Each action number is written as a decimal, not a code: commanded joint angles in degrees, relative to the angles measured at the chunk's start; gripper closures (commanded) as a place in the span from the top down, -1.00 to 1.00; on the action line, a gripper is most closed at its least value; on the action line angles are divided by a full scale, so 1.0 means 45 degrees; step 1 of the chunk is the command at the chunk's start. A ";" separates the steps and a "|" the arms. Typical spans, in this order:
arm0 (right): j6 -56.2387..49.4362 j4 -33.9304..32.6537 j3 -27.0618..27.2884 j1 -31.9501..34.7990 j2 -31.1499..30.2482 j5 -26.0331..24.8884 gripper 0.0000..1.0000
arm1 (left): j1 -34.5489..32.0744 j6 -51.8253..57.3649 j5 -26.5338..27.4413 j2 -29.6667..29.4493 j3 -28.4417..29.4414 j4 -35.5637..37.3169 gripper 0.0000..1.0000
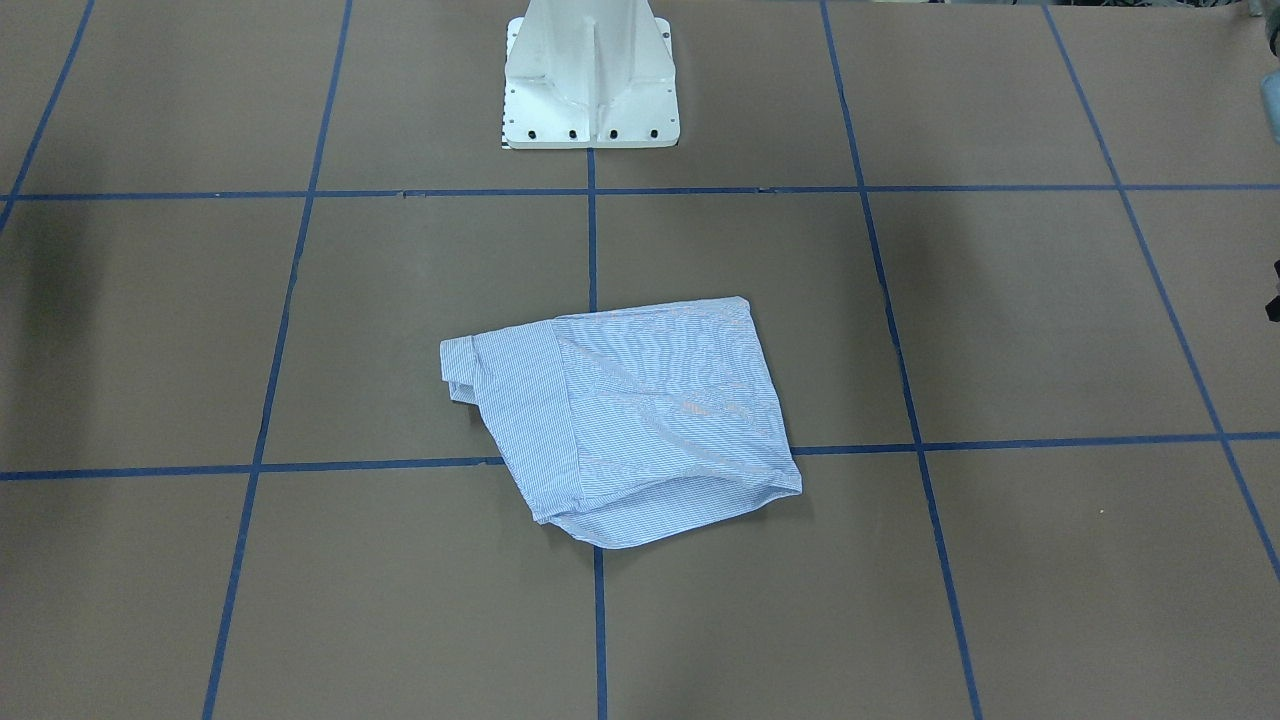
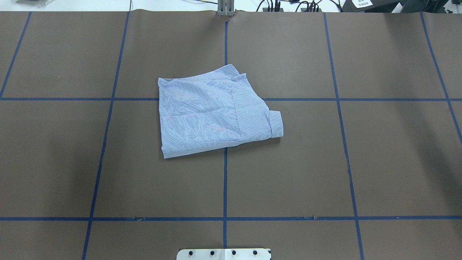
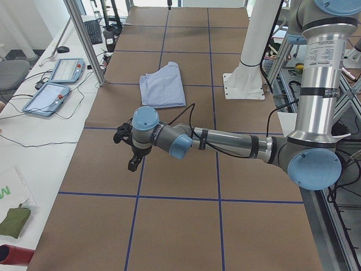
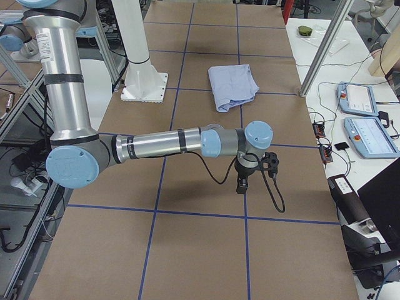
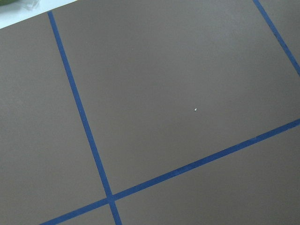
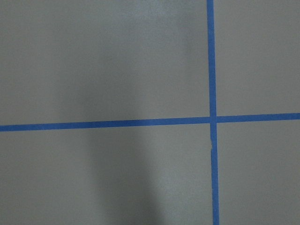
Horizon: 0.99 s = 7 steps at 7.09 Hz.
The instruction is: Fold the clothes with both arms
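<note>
- Left gripper [image 3: 133,165] hangs well above bare brown table [image 2: 379,162], pointing down, well apart from the shirt [image 2: 209,115]. It only shows up from the side, but the fingers are spread.
- Same deal with my right gripper [image 4: 241,185]: well above the table, nothing near it, and it's open too.
- Both wrist cams just see brown surface and blue tape lines [image 6: 210,117].
- Shirt sits folded into a compact bundle mid-table, straight out from the white pedestal [image 1: 590,90], lying over a tape crossing.
- One banded end pokes out toward my right side.
</note>
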 commanded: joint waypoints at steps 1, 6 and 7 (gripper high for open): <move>0.0201 0.0009 -0.0006 -0.0165 -0.0007 -0.0204 1.00 | -0.0018 -0.0013 -0.0093 0.0222 -0.0799 0.0037 1.00; 0.0241 0.0009 -0.0007 -0.0186 0.0012 0.0733 1.00 | 0.0021 -0.0032 -0.0094 0.0048 -0.0824 -0.0002 1.00; 0.0242 0.0009 0.0013 -0.0186 0.0012 0.0733 1.00 | 0.0021 -0.0013 -0.0094 0.0029 -0.0824 -0.0021 1.00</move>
